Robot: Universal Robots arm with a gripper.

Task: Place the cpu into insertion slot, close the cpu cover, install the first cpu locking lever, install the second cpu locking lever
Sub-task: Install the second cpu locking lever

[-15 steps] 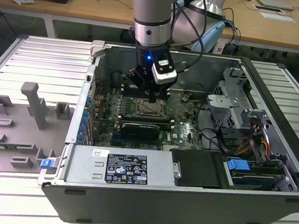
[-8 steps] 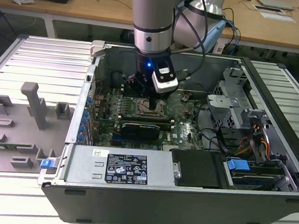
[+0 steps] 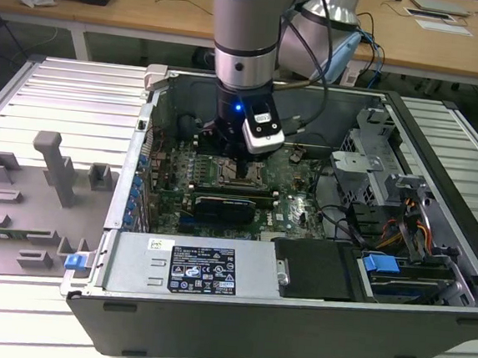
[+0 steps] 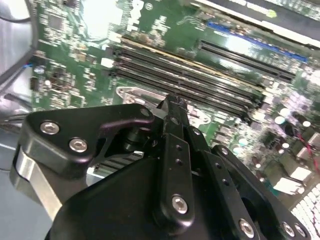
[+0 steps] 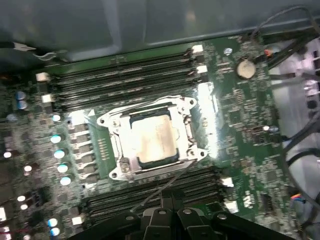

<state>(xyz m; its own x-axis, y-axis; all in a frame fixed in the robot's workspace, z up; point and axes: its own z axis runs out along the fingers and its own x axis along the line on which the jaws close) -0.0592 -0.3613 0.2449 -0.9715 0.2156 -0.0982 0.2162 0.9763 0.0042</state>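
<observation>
The cpu [image 5: 152, 140] lies pale and flat in the insertion slot [image 3: 237, 176] on the green board. The cpu cover [image 5: 145, 111], a silver frame, lies down around it. A thin wire locking lever [image 5: 170, 182] slants away from the socket's corner toward my fingertips. My gripper [image 5: 169, 196] hovers low just beside the socket, over the memory slots, with its fingers together and nothing seen between them. In the second wrist view the gripper [image 4: 172, 103] points down next to the socket's silver bracket [image 4: 132, 94]. In the exterior view the gripper [image 3: 234, 158] hangs right over the socket inside the open case.
Long black memory slots [image 5: 125, 75] flank the socket on two sides. A drive cage [image 3: 365, 169] and cables [image 3: 402, 227] fill the case on the exterior view's right, and the power supply [image 3: 202, 268] lies along the front. Grey fixtures [image 3: 51, 171] stand outside at the left.
</observation>
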